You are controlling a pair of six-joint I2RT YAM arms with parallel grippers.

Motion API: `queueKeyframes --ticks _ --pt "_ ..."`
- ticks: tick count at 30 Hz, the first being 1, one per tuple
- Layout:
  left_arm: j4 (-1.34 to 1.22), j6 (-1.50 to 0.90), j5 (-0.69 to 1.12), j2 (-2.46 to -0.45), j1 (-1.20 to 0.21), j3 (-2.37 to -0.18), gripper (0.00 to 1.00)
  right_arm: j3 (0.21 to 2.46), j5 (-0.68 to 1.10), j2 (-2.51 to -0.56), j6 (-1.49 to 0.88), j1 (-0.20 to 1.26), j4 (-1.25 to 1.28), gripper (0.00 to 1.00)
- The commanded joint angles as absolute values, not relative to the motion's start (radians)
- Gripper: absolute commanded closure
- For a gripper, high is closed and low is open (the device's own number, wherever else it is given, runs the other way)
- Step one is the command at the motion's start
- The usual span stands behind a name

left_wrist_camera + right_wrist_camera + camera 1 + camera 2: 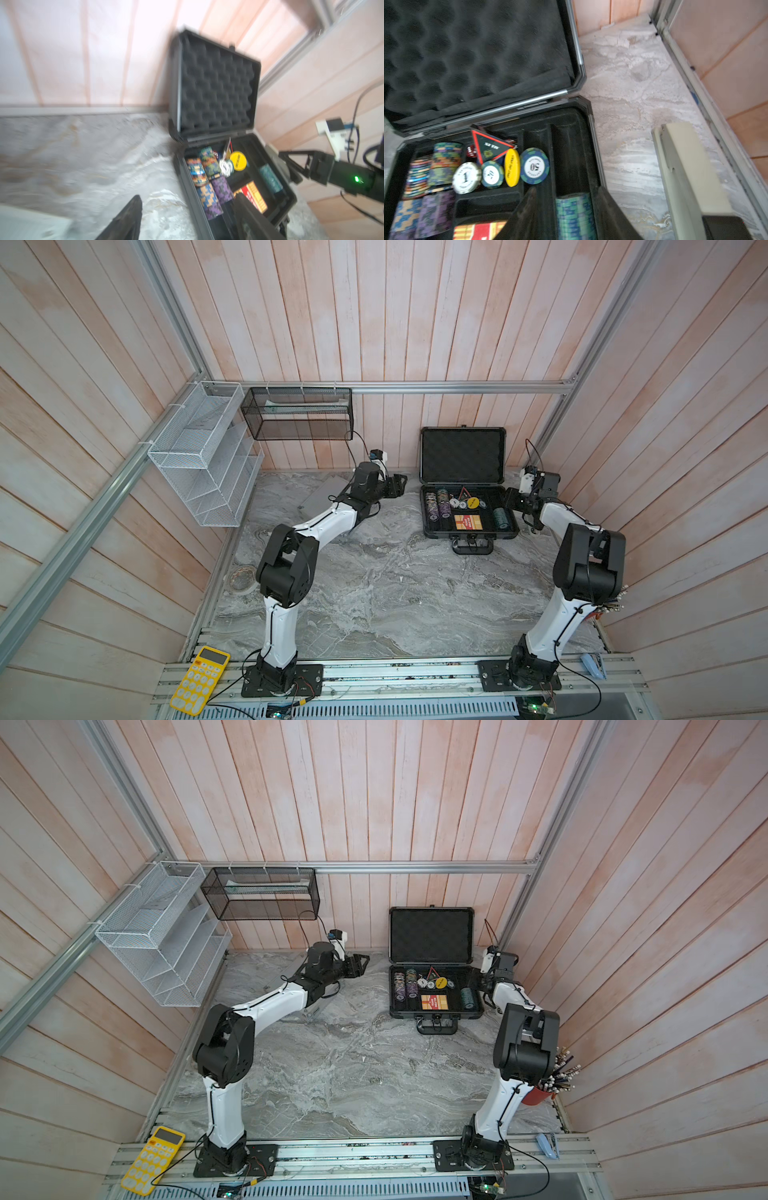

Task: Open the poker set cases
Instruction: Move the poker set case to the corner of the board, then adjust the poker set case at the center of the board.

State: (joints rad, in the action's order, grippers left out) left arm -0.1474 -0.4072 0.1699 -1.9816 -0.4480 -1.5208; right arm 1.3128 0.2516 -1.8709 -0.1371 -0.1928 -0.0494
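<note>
While the large dark grey hinged case (462,456) sits open at the far right of the marble bench (395,593), lid upright, the left gripper (398,485) hangs just left of it, jaws spread and empty; the right gripper (510,498), jaws parted too, is at its right edge. The ribbed silver case (320,497) lies shut, far left.
</note>
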Motion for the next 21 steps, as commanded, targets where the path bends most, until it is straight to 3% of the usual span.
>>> queueKeyframes --ticks 1,11,21 --pt "-0.109 -0.317 0.125 -1.913 -0.383 -1.435 0.26 1.27 0.225 -1.777 -0.199 -0.151 0.022 0.5" --pt "-0.118 -0.283 0.116 -1.703 -0.136 -1.139 0.2 0.989 0.172 -1.552 -0.351 0.051 0.136 0.51" --pt "-0.108 -0.263 0.139 -1.743 0.006 -1.141 0.16 0.801 0.158 -1.523 -0.586 0.273 0.324 0.52"
